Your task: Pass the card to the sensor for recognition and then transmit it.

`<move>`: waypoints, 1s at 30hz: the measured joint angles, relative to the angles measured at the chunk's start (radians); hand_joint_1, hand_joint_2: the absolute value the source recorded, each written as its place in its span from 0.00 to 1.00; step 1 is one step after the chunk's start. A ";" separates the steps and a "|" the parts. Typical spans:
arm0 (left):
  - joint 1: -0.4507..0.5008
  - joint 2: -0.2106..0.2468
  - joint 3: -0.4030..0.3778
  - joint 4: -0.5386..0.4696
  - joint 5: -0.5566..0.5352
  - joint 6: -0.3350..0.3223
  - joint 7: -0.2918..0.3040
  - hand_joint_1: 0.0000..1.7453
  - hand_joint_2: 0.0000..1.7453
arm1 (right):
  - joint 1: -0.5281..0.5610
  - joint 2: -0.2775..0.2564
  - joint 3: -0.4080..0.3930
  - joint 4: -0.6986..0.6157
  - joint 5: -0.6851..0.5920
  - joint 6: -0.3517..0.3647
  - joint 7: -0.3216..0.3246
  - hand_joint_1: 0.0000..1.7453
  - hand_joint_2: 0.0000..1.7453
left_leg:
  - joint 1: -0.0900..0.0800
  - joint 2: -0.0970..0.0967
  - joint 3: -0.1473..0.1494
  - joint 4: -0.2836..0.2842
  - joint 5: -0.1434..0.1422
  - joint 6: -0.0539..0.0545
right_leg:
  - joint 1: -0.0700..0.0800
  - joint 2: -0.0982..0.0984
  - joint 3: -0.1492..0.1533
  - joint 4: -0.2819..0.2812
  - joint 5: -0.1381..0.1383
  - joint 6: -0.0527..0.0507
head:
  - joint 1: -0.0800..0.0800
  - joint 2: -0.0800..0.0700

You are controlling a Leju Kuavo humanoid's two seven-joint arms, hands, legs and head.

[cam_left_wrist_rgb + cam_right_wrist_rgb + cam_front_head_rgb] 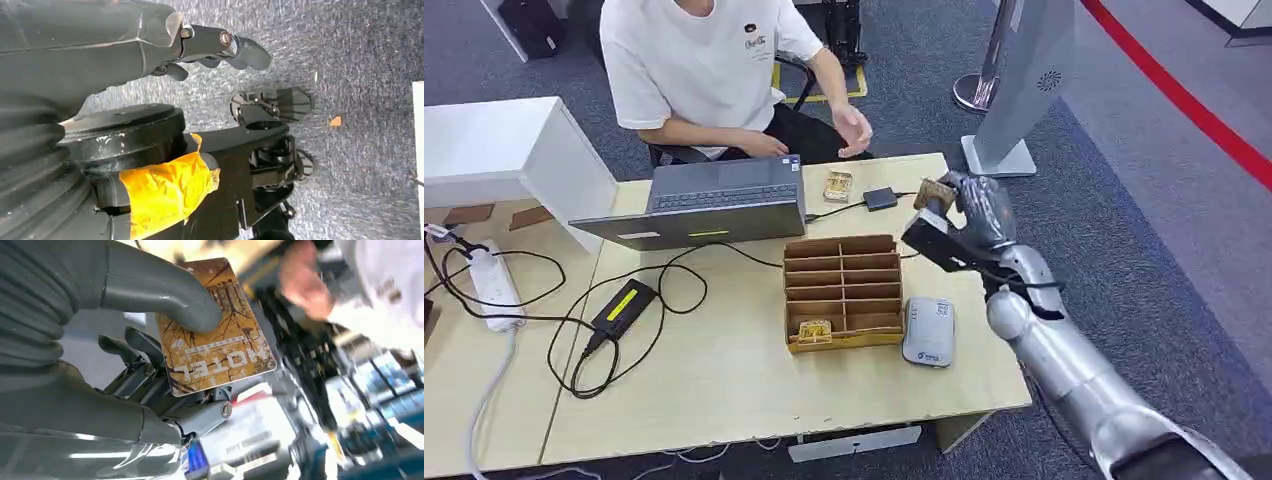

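Right hand [969, 215] grips card [215, 330] — raised above table [724, 380].

The card [215, 335] looks like glossy printed plastic, with a golden branch pattern. The right hand [969, 215] gripping it has matt grey plastic covers, ribbed at the wrist, on a brushed silver metal arm [1074, 370]. At frame centre the divided box [842, 292] looks like plain brown cardboard, matt. The desk [724, 380] is pale, smooth wood-look laminate. The floor [1144, 200] is rough grey carpet. The laptop [714, 200] has a smooth grey metallic shell.
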 joint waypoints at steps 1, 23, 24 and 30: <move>-0.001 0.000 -0.003 0.000 -0.006 -0.002 0.003 0.00 1.00 | -0.034 0.006 0.005 0.008 0.022 0.000 0.012 1.00 1.00 | 0.000 0.000 0.000 0.000 0.000 0.000 | 0.000 0.000 0.000 0.000 0.000 0.000 | 0.000 0.000; -0.024 -0.014 -0.073 0.000 -0.081 -0.055 0.045 0.00 1.00 | -0.337 0.248 0.172 0.296 0.214 0.026 0.156 1.00 1.00 | 0.001 -0.001 -0.002 0.000 0.001 -0.001 | 0.001 0.000 -0.003 0.001 0.000 -0.001 | 0.000 0.000; -0.025 -0.015 -0.074 0.000 -0.081 -0.057 0.045 0.00 1.00 | -0.342 0.261 0.174 0.308 0.212 0.027 0.159 1.00 1.00 | 0.001 -0.001 -0.002 0.000 0.001 -0.001 | 0.001 0.000 -0.004 0.001 0.000 -0.001 | 0.000 0.000; -0.025 -0.021 -0.074 0.001 -0.061 -0.087 0.038 0.00 1.00 | -0.346 0.304 0.194 0.345 0.208 0.027 0.145 0.00 1.00 | 0.001 -0.001 -0.004 0.000 0.001 -0.001 | 0.001 0.000 -0.005 0.001 0.000 -0.001 | 0.000 0.000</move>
